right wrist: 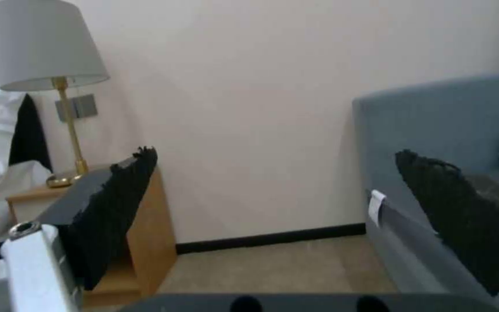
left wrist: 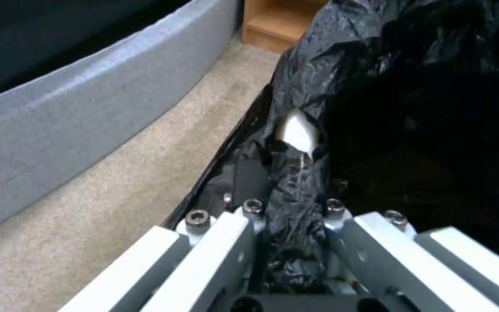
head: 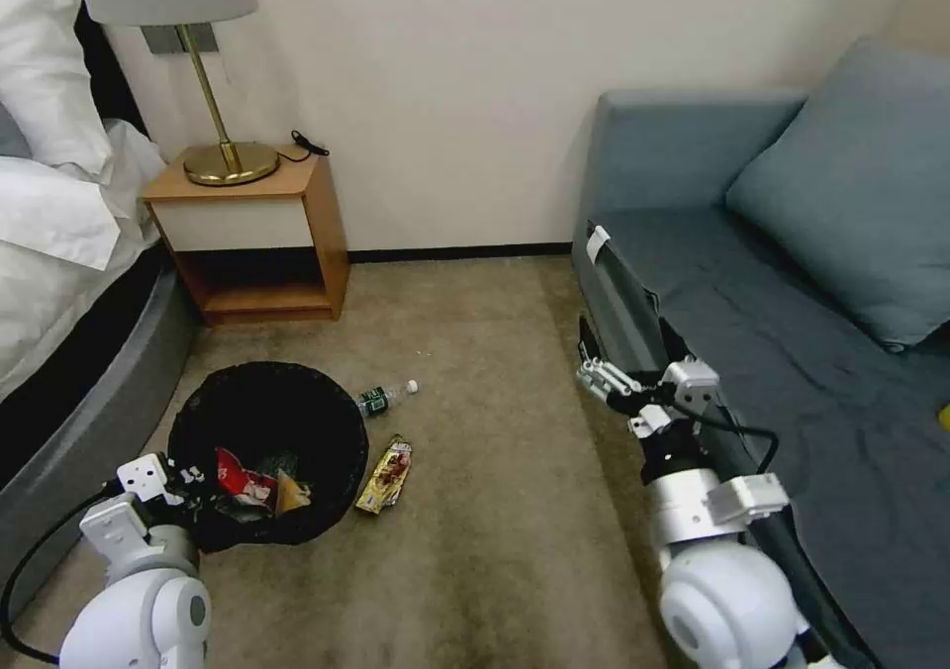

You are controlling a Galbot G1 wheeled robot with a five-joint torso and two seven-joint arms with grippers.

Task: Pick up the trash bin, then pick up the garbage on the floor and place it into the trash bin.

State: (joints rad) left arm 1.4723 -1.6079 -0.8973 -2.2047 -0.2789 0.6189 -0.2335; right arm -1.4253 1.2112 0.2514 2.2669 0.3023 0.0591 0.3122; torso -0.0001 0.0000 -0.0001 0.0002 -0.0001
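The trash bin (head: 327,422), round and lined with a crinkly black bag, is held up off the carpet at the left. My left gripper (head: 188,476) is shut on its near rim; in the left wrist view the gripper (left wrist: 290,190) pinches the black bag of the bin (left wrist: 405,108). Inside lie a red-and-white wrapper (head: 242,476) and a brown paper piece (head: 290,494). On the floor beside the bin lie a gold snack wrapper (head: 386,475) and a small clear bottle (head: 388,397). My right gripper (head: 592,372) hangs open and empty above the carpet by the sofa, its black pads (right wrist: 117,216) spread wide.
A wooden nightstand (head: 322,214) with a brass lamp (head: 228,159) stands against the far wall. The bed (head: 89,392) runs along the left. A blue-grey sofa (head: 792,303) fills the right side, close behind my right arm. Open carpet (head: 495,511) lies between the bin and the sofa.
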